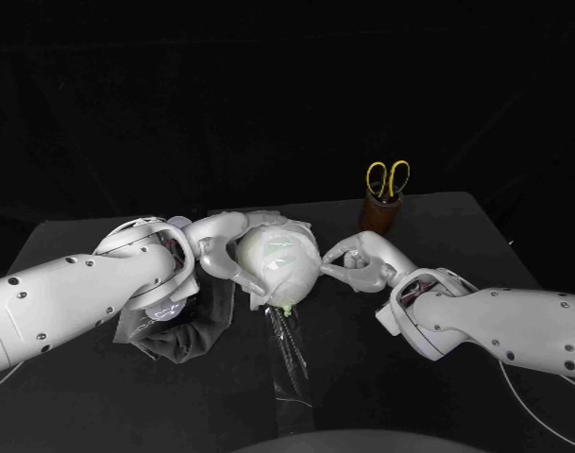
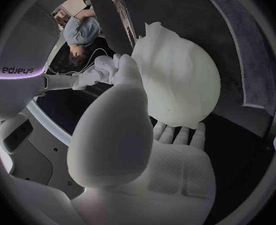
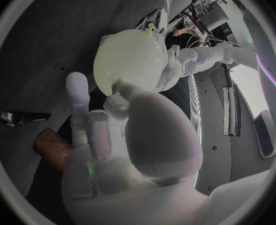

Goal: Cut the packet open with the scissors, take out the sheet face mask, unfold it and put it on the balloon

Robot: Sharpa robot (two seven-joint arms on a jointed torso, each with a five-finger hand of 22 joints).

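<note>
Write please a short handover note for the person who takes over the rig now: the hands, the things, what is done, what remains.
Left hand: holds the balloon from one side.
Right hand: at the balloon's other side, fingers curled against it; whether it pinches anything, I cannot tell.
Mask: a white, wrinkled sheet lying over the balloon.
Scissors: upright in the brown holder at the back.
Clear film, probably the emptied packet: on the table in front of the balloon.
Done, it seems: cutting, taking out, unfolding, mask on balloon.
Left: probably smooth the mask, then let go.
</note>
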